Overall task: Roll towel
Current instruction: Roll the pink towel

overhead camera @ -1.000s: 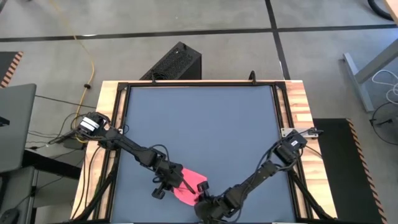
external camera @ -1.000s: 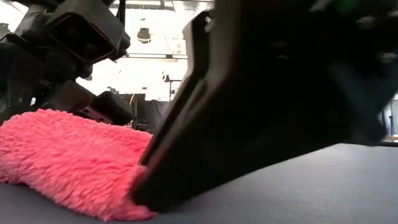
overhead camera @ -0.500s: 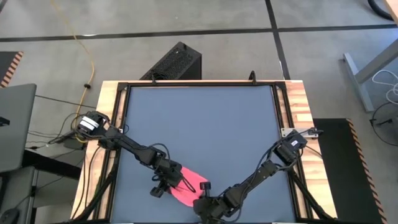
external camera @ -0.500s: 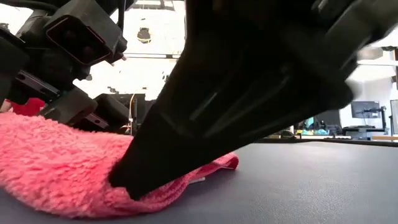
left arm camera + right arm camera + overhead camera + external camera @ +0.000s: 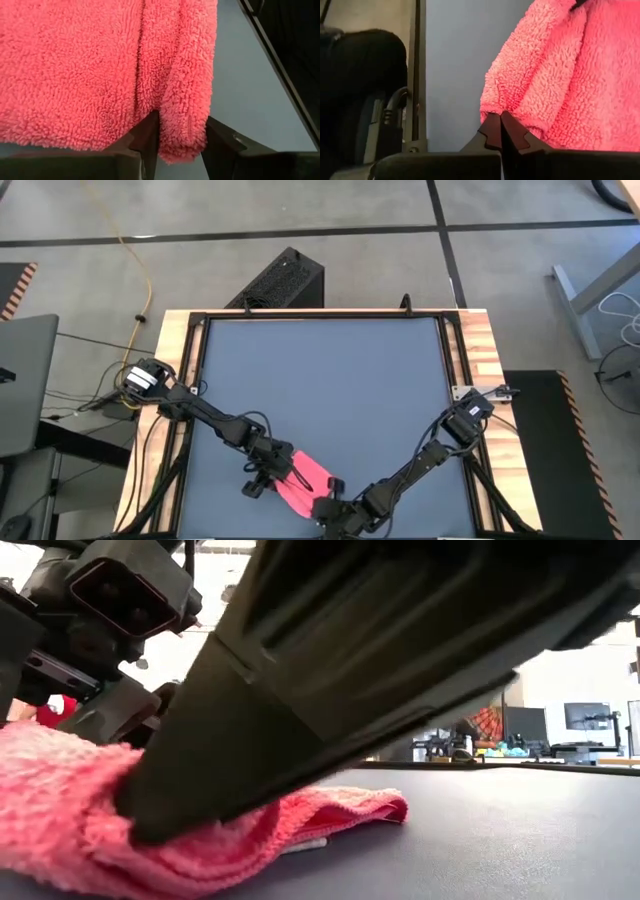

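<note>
Towel (image 5: 303, 481), bright pink and fluffy, lies near the front edge of the dark grey surface (image 5: 330, 370), at about 6 o'clock on it, with its long axis running from 10 o'clock to 4 o'clock. Its rolled or folded edge shows as a thick ridge in both wrist views. The left gripper (image 5: 182, 137) sits at the towel's 10 o'clock end with its jaws part open and astride that ridge, one finger on each side; whether it truly pinches the fold I cannot tell. The right gripper (image 5: 500, 131) is at the towel's 4 o'clock end, clenched tight with its tips together just at the towel's edge, and seems to pinch the fabric. Both arms are equally near. Rolling would likely proceed across the long axis.
</note>
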Controlling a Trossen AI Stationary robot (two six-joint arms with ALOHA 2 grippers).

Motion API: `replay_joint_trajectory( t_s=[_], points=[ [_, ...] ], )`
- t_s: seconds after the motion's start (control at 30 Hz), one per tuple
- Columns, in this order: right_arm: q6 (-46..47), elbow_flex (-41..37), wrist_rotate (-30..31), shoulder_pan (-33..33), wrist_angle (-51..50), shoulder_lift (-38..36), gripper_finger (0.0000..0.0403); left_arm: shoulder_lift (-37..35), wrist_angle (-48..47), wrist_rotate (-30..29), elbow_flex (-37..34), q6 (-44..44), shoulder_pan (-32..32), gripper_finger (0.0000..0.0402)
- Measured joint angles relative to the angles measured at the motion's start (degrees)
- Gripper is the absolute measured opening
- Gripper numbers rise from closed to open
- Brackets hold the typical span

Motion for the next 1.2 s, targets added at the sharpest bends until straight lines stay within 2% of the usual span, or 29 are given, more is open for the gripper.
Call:
replay_joint_trajectory(
  t_s=[0.2,0.4,0.5,0.63,1.0,1.2],
  points=[
    [10.9,-4.5,2.3,0.6,5.3,-2.0,0.0012,0.0,0.1,-0.2,0.0,0.1,0.1,0.0079],
    [24.0,-13.8,11.0,2.8,10.0,-6.9,0.0014,0.0,0.3,-0.4,0.0,0.1,0.5,0.0026],
    [30.4,-18.8,12.2,3.2,14.2,-8.6,0.0014,0.0,1.8,-0.9,0.0,-0.8,2.0,0.0007],
    [36.3,-22.5,12.2,2.7,17.5,-8.6,0.0014,0.0,3.7,-1.5,0.0,-2.4,3.6,0.0019],
    [42.1,-23.0,13.8,2.3,15.2,-8.6,0.0014,-0.2,-1.2,-2.5,0.0,0.1,5.9,0.0089],
    [43.5,-23.1,13.8,1.9,13.3,-8.6,0.0013,-4.8,-7.2,-2.1,-0.2,2.5,7.5,0.0102]
  ],
)
